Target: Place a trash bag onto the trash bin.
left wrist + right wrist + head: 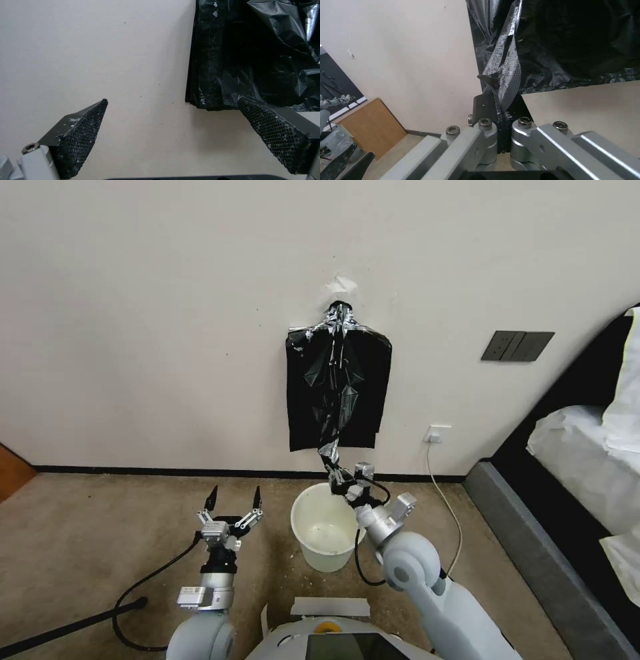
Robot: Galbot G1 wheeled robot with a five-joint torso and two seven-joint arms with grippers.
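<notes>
Right gripper: the right gripper (337,473) has its fingers pinched tight on the trash bag (339,400), just above the trash bin (327,553)
Left gripper: the left gripper (233,501) hangs beside the bin, fingers spread wide, holding nothing
Bag position: stretched from the wall hook down to the clamped tip, lying over the bundle of bags (373,380)
Bag look: thin, glossy black film, twisted into a crinkled rope with silvery glints
Bin: cream-white, round, standing on the carpet (100,527) against the wall
Risk: film this thin could tear or slip out of the pinch under a hard pull
Risk two: neighbouring bags may drag off the hook too
</notes>
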